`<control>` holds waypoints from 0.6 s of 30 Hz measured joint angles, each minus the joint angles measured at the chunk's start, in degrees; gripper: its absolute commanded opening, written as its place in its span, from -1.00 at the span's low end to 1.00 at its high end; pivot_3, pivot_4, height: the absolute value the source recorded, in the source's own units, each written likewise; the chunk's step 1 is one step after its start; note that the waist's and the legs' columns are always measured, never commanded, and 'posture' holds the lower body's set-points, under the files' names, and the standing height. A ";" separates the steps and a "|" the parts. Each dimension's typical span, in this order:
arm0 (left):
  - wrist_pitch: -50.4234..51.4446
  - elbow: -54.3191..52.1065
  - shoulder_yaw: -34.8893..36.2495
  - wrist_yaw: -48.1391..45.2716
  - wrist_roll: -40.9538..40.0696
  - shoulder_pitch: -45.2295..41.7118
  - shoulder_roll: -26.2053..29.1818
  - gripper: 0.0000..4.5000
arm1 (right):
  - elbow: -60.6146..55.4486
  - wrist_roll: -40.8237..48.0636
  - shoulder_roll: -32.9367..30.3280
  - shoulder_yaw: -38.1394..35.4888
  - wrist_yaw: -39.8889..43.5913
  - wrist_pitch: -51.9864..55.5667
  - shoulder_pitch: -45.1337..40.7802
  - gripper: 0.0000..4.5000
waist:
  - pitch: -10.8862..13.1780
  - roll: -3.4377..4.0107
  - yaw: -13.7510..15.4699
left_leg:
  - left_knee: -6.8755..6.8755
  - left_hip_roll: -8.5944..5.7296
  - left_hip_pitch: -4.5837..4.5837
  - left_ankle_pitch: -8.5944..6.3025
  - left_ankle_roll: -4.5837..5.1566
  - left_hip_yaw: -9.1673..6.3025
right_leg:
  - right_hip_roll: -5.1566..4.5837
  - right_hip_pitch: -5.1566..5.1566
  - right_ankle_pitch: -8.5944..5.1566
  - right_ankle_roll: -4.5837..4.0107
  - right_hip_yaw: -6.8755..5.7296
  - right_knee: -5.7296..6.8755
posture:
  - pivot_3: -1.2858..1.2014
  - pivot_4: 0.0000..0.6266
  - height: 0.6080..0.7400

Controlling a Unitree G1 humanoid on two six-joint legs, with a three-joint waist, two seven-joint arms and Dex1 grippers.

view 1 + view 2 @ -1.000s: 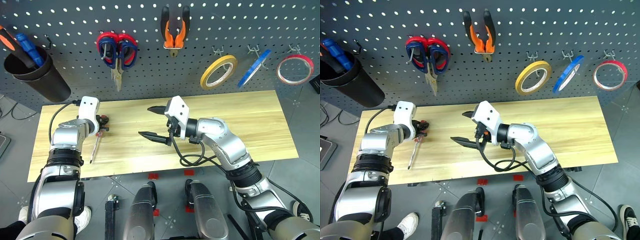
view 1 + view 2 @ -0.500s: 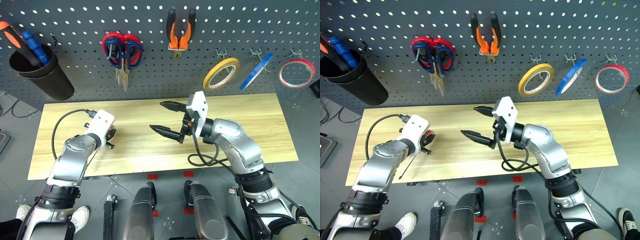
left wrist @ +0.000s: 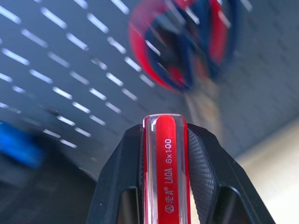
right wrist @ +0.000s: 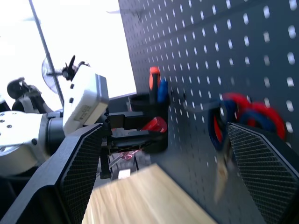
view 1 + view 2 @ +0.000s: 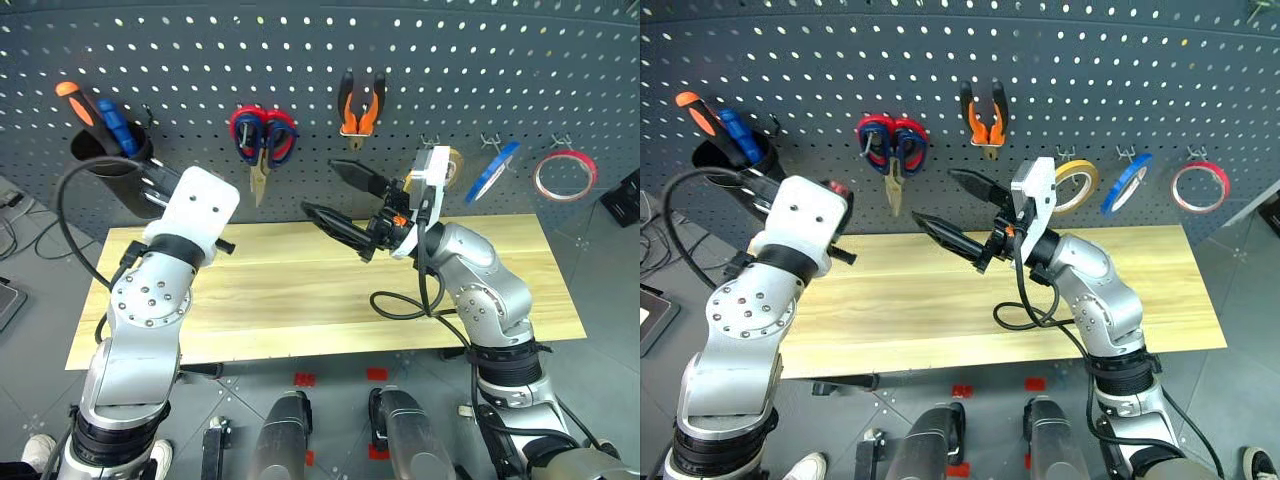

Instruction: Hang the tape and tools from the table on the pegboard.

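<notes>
My left gripper (image 3: 164, 131) is shut on the slim red-handled screwdriver (image 3: 164, 179) and held up in front of the pegboard (image 5: 200, 60), between the black cup and the scissors (image 5: 263, 135). The dark-blue-handled scissors hang overlapped with a red pair. The orange-handled pliers (image 5: 360, 100) hang further right, and the red tape (image 5: 563, 174) hangs at the far right. My right gripper (image 5: 320, 188) is open and empty, raised above the table (image 5: 300, 295) and pointing left toward the left hand.
A black cup (image 5: 110, 165) on the pegboard's left holds an orange and a blue screwdriver. A yellow roll (image 5: 455, 165) sits partly behind my right wrist, with a blue roll (image 5: 495, 170) beside it. A cable loops from each wrist.
My left arm has lifted the screwdriver off the table and up toward the pegboard. My right gripper has risen too and stays open. The view has tilted upward.
</notes>
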 measured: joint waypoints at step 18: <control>-27.47 26.05 8.87 8.97 0.00 -24.07 -3.25 -0.59 | 3.59 1.44 4.14 0.22 -2.45 -2.65 -4.80 1.00 | -1.70 -0.04 0.71 | 0.24 -0.07 0.00 0.00 0.01 -0.05 | 0.06 -0.03 0.01 0.00 -0.02 0.43 | -0.01 -0.46 1.00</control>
